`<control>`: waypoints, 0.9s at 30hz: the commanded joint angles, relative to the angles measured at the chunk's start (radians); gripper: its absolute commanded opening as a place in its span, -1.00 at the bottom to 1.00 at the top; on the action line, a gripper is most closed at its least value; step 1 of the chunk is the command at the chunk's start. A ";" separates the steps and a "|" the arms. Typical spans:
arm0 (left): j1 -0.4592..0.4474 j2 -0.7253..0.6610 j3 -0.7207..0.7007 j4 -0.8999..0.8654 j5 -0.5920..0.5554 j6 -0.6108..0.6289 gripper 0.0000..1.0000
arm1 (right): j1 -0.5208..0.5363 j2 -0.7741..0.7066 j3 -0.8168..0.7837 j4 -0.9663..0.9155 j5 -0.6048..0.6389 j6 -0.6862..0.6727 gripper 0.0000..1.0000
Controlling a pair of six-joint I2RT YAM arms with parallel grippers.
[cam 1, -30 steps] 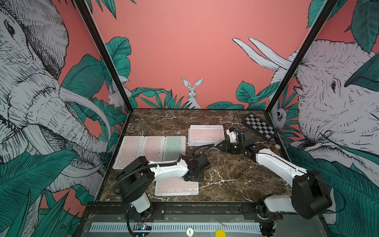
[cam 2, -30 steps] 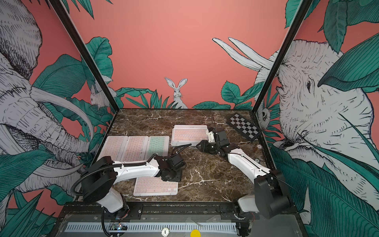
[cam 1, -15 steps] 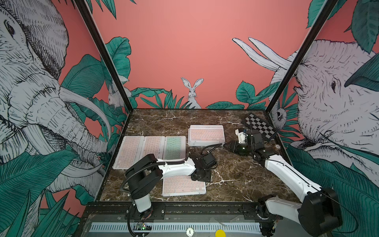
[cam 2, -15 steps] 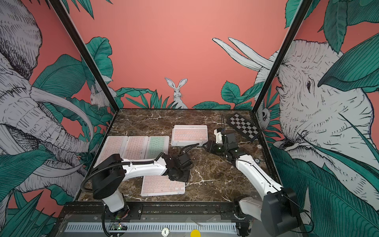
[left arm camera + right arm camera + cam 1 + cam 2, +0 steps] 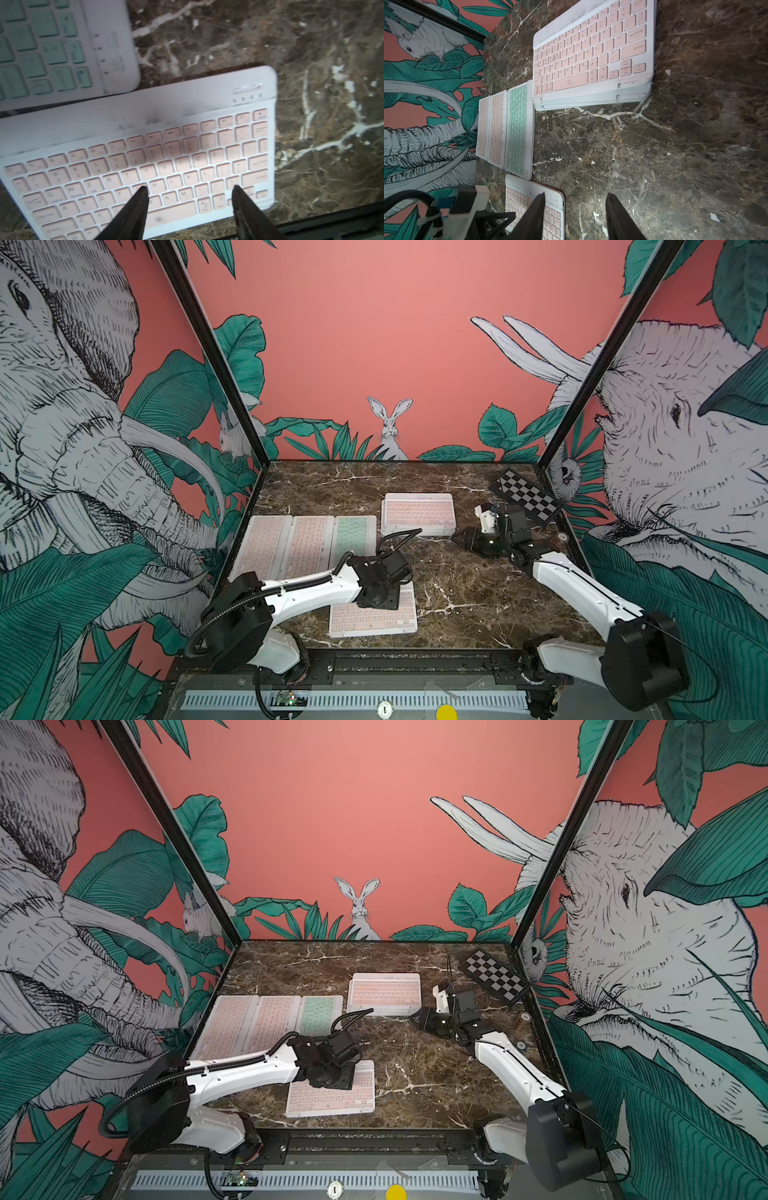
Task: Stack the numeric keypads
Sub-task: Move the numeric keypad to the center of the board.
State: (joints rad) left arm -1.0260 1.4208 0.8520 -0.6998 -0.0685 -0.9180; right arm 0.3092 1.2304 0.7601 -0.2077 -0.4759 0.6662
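Left wrist view: left fingers (image 5: 135, 209) apart over blurred, cropped pink keypad (image 5: 166, 145); right fingers (image 5: 534, 216) apart.

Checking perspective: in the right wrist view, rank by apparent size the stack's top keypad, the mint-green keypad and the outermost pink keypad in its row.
1. stack's top keypad
2. mint-green keypad
3. outermost pink keypad
Camera nearness drives this order.

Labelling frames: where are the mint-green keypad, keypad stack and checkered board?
mint-green keypad (image 5: 355, 537): in a top view, keys.
keypad stack (image 5: 417, 512): in a top view, top keys.
checkered board (image 5: 525, 497): in a top view, centre.
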 commanded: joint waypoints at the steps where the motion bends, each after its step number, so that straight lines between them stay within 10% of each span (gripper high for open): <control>1: 0.024 -0.022 -0.028 -0.034 -0.019 0.021 0.32 | -0.002 0.003 -0.006 0.036 -0.007 0.006 -0.06; 27: -0.055 0.223 0.078 0.100 0.094 0.024 0.31 | -0.002 -0.040 -0.008 0.008 0.009 -0.010 -0.06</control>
State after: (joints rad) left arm -1.0588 1.6062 0.9054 -0.6426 -0.0074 -0.8867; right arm 0.3092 1.2209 0.7525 -0.2020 -0.4747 0.6689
